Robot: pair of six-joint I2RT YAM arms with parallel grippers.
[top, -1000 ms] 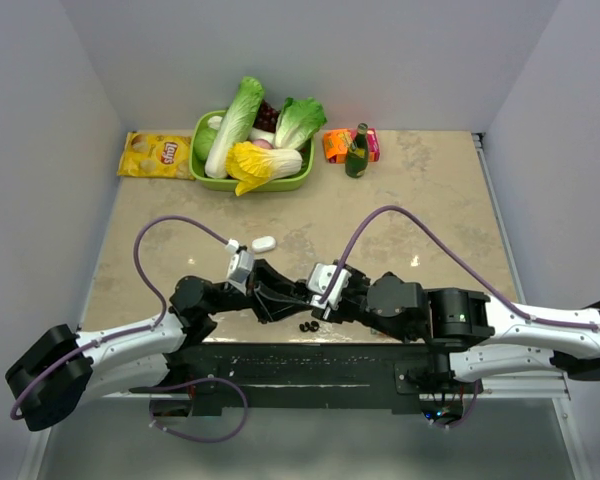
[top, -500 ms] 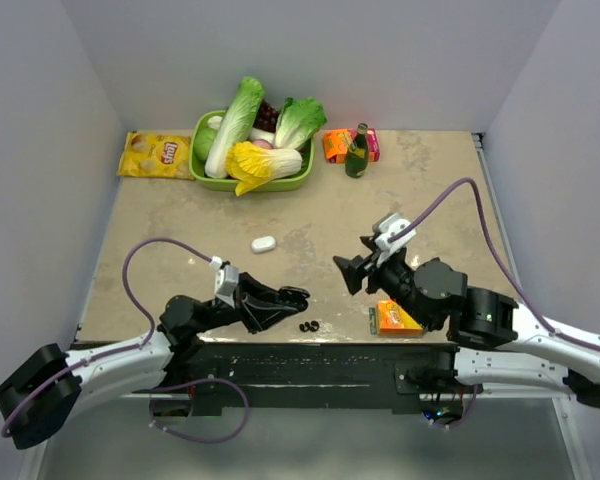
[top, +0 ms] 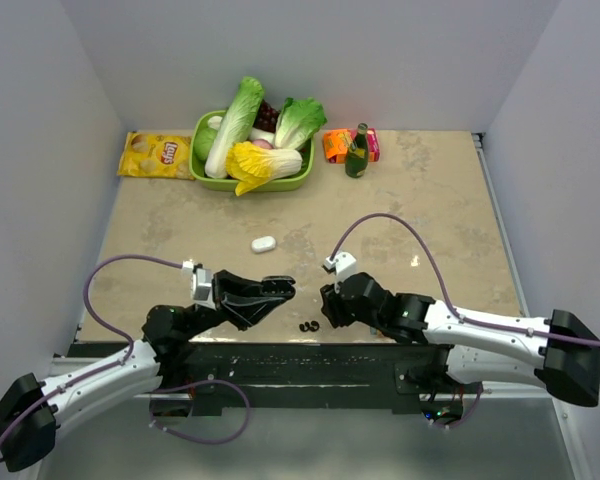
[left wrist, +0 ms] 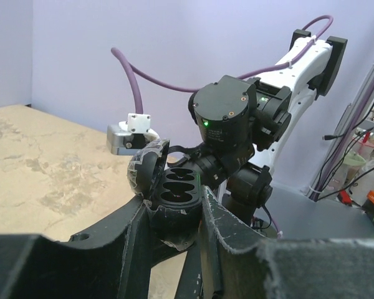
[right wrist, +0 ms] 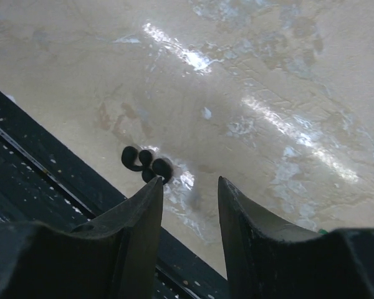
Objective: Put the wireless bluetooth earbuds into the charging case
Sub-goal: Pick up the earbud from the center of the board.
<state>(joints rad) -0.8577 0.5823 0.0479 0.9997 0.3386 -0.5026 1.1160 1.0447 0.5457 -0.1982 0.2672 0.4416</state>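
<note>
Black charging case [left wrist: 174, 185]: it is open, its lid [left wrist: 144, 171] tipped back to the left. The wells face the left wrist camera, and all look dark inside.
Left gripper [left wrist: 173, 199]: its jaws are clamped on the lower body of the black charging case and hold it above the table, left of centre in the top view.
Green basket [top: 280, 184]: it stands at the upper middle of the top view and is full of leafy vegetables [top: 235, 125], with something dark red behind them.
White case [top: 263, 243]: it lies closed on the table, in the middle of the top view, apart from both arms.
Black earbuds [right wrist: 146, 165]: a small cluster of them lies on the table by its near edge, a small gap away from the black rail [top: 280, 365].
Right gripper [right wrist: 190, 187]: its jaws stand apart, with only bare table between them. The black earbuds are just up and to the left of the left-hand fingertip in the right wrist view, outside the gap. I cannot tell if the tip touches them.
Table [top: 420, 210]: it is beige and marbled, with shiny reflections.
Far edge: a yellow chips bag [top: 155, 155] is left of the basket. A dark bottle [top: 357, 152] and an orange packet [top: 335, 146] are right of it.
Room: pale lilac walls close in the table on three sides.
</note>
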